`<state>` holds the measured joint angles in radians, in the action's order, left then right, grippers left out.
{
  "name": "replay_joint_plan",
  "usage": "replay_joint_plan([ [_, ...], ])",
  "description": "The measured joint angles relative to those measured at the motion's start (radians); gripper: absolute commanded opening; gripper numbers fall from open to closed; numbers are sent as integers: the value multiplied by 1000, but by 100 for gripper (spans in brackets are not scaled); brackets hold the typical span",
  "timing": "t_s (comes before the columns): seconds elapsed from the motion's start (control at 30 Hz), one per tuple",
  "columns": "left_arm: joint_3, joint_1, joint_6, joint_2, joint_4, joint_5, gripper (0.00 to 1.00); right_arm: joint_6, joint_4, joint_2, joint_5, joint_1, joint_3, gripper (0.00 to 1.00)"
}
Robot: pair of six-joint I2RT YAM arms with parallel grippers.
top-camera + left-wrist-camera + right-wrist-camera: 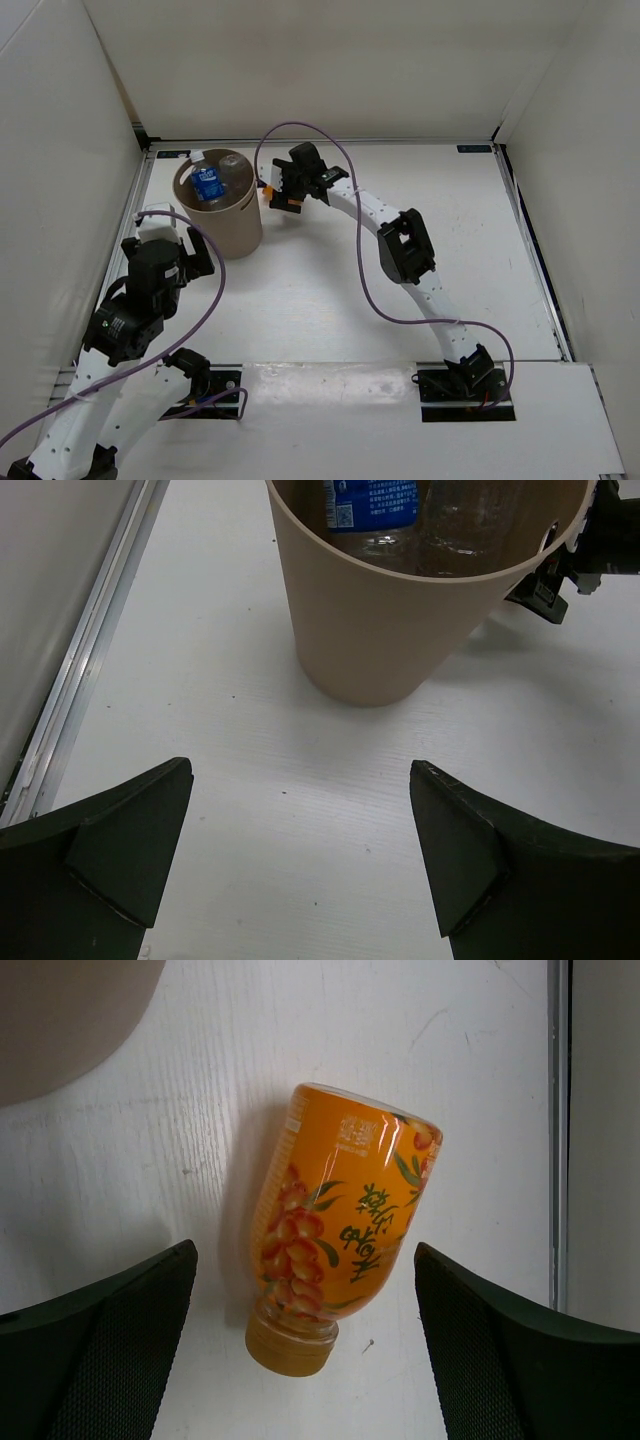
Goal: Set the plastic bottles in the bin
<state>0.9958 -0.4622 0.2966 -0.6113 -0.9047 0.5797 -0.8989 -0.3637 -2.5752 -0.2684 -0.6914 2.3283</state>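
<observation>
The left white-and-black robot arm (72,418) is raised from its base at the near left corner and is bent sharply at the elbow, so the black wrist is seen close to the body. The left black two-finger tool (170,240) is pointed toward the far side and tipped a little downward. Its two dark fingers (130,850) are spread wide apart. The right white-and-black robot arm (437,305) is stretched far out from its base and is leaned over to the left. The right black two-finger tool (278,192) is turned downward at its end. Its two dark fingers (110,1340) are spread wide too.
</observation>
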Motion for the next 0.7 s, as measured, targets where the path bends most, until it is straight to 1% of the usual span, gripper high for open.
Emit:
replay_joint_plan([
  [0.4,0,-5,0,-8,0,2,100,43,-8,-21,12,11,61,90],
  [0.7,0,-5,0,-17,-1,7,100,-27,-29,-85,98,-33,111,90],
])
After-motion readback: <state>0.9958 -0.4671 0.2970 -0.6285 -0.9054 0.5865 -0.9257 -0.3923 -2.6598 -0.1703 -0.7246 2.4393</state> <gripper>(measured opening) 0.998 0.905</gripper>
